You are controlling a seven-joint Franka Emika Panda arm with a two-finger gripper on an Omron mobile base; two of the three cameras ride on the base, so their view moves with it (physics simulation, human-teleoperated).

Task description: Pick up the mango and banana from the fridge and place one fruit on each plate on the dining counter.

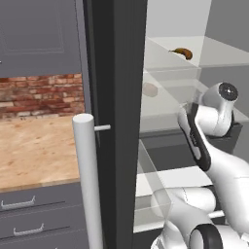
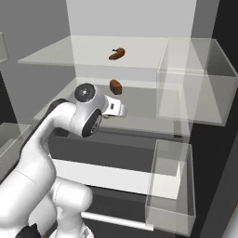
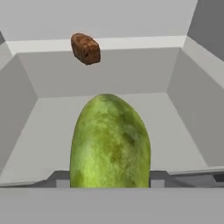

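In the lower middle of the hand view, the mango (image 3: pixel 110 142) stands directly ahead of the gripper (image 3: pixel 110 177), its long axis running straight up the frame, away from the hand and toward the fridge's back wall. The dark finger tips (image 3: pixel 59 177) show just at either flank of the fruit's near end, so the jaws appear to be clamped on the mango across its short width, though actual contact is hidden at the frame's bottom. Above it, in the upper left of that view, a brown oval lump (image 3: pixel 85 48) sits well apart, farther back on the shelf.

At centre left of the right base view, the arm's wrist reaches into the white interior of the fridge (image 2: pixel 135 18) over a glass shelf (image 2: pixel 139 118); the mango itself is hidden behind the hand there. The brown lump (image 2: pixel 115 86) lies just beyond, and the banana (image 2: pixel 117 54) rests on the shelf above, in the upper middle.

My judgement is that the coming move is a straight pull back out along the mango's long axis, clear of the shelf edges
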